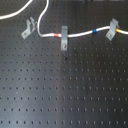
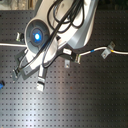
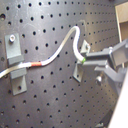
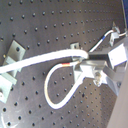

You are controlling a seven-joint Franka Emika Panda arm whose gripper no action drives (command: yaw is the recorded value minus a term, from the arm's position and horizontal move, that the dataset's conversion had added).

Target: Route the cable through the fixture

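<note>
Both exterior views look down; wrist views sit close to the cable (image 3: 55, 54).

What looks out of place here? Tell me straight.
The cable runs through the upright clip and the paler clip but bends up beside the fixture, outside its fork. Nothing looks damaged.

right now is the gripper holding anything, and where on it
It looks shut on the cable, at a green-marked stretch beside the fixture; the gripper's fingertips meet there in both wrist views, though the contact itself is blurred.
</note>
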